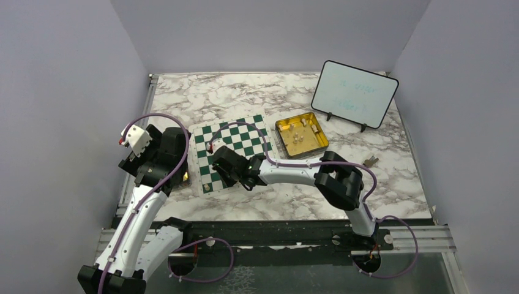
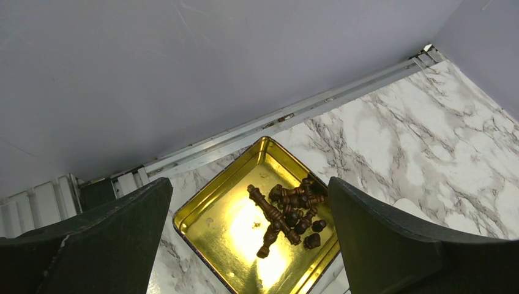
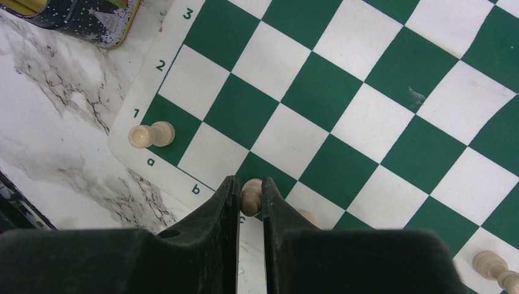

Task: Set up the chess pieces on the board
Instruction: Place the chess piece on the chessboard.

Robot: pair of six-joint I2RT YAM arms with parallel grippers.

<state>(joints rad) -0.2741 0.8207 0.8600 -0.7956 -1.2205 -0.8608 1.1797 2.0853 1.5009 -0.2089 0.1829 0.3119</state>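
R arm is spanning across to the near-left part of the board [image 1: 235, 144], a green/white checkered mat lying flat on the marble worktop [image 1: 287, 202]. R end effector [image 3: 250, 184] is pinching a small cream piece [image 3: 251, 196] btwn its fingers [image 3: 220, 214]. The jaws are standing nearly closed, w/ only the piece's width btwn them. The piece is sitting over the c1 square at the board's near edge; can't tell if its base is touching the mat.

The a1 piece [image 3: 150, 135], also cream, is resting on the a1 corner square, well apart from the held one; can't tell if it's upright. A third piece [image 3: 306, 215] is peeking out from behind one finger, mostly hidden. A fourth piece [image 3: 496, 269] is showing at the frame's bottom corner, on the second rank.

L end effector [image 2: 248, 196] is hanging fully open, fingers [image 2: 92, 239] spread wide and gripping nothing. It's hovering above a gold tin [image 2: 208, 205] sitting by the worktop's left rail. Dark brown pieces [image 2: 287, 214] are lying heaped in that tin, mostly on their sides.

In the top view a second gold tin [image 1: 292, 150] is sitting just beside the board's right edge, w/ a few loose cream pieces [image 1: 300, 136] lying inside. A whiteboard [image 1: 355, 95] is standing propped at the far right, behind that tin.
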